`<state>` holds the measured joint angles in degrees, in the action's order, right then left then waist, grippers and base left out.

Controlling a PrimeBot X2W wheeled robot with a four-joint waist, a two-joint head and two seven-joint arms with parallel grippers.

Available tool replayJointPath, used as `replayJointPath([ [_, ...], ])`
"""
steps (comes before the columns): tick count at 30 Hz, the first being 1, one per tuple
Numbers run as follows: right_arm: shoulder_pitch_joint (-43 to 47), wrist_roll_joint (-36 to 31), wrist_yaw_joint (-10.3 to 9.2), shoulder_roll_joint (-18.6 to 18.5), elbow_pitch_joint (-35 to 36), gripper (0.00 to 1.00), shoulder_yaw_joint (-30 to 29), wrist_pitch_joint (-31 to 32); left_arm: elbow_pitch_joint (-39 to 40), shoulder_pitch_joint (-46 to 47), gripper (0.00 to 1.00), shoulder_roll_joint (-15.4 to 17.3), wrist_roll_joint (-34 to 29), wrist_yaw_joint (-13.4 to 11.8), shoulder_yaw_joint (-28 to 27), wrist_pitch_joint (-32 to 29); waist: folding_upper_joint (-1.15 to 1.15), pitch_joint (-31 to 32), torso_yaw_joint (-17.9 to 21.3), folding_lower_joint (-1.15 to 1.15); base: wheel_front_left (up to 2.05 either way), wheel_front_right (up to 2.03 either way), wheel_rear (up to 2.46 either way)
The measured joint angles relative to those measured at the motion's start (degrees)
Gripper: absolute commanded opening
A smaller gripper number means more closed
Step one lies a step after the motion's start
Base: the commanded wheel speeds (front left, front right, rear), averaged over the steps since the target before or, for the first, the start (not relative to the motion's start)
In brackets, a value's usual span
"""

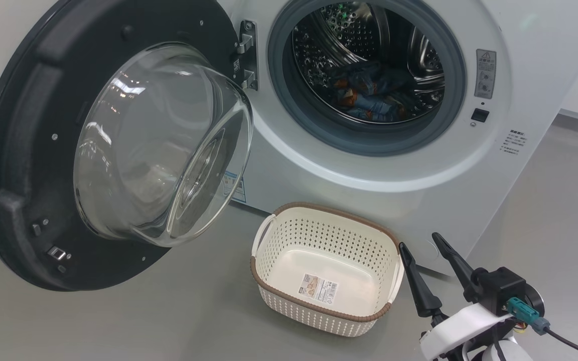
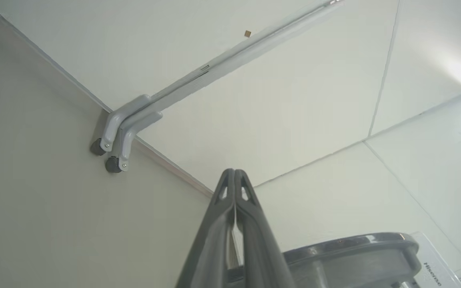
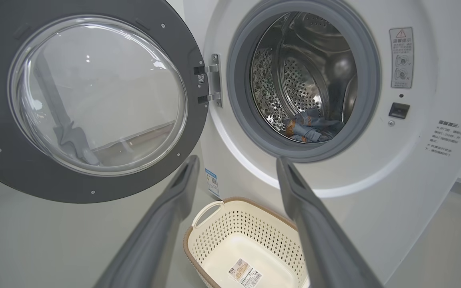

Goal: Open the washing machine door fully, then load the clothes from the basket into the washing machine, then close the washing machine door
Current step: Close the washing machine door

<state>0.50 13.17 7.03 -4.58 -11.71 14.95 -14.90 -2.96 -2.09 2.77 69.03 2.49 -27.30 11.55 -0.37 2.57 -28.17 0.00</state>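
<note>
The washing machine (image 1: 419, 190) stands with its door (image 1: 23, 150) swung wide to the left, glass bulge facing me. Blue and orange clothes (image 1: 369, 95) lie inside the steel drum, also low in the drum (image 3: 314, 128) in the right wrist view. The basket (image 1: 319, 238) sits on the floor below the opening, with just a sticker on its base. My right gripper (image 1: 421, 244) is open just right of the basket, holding nothing; its fingers (image 3: 237, 160) frame the basket (image 3: 238, 232) and the door (image 3: 94, 92). My left gripper (image 2: 234, 173) is shut on nothing, above the door's dark rim (image 2: 354, 256).
The open door juts far out over the grey floor (image 1: 118, 321) at the left. In the left wrist view a grey bracket with two small castors (image 2: 112, 148) sits against pale wall panels. Bare floor (image 1: 560, 210) lies right of the machine.
</note>
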Motion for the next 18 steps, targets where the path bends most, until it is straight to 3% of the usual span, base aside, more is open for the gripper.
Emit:
replayJointPath([
  [4,0.0,0.0,0.00,0.0,-0.1,1.00,0.1,0.0,-3.6,4.9,0.00,4.6,7.0,-0.1,-3.7,-5.6,0.00,-0.1,0.0,0.00,0.00,0.00,0.00],
  [8,0.0,0.0,0.00,-0.3,-0.3,1.00,0.5,0.0,-8.4,10.4,0.00,9.1,10.7,-2.6,-6.1,-9.6,0.00,-0.1,0.1,0.00,0.00,0.00,0.00],
  [14,0.3,0.0,0.00,-0.8,-0.5,1.00,0.6,0.0,-14.0,15.8,0.00,12.7,13.7,-5.4,-7.1,-14.4,0.00,0.4,1.0,0.00,0.00,0.00,0.00],
  [18,1.1,0.0,0.00,-1.4,-0.5,1.00,1.0,0.0,-16.8,17.9,0.00,14.3,17.1,-5.6,-8.2,-17.0,0.00,0.1,2.3,0.00,0.00,0.00,0.00],
])
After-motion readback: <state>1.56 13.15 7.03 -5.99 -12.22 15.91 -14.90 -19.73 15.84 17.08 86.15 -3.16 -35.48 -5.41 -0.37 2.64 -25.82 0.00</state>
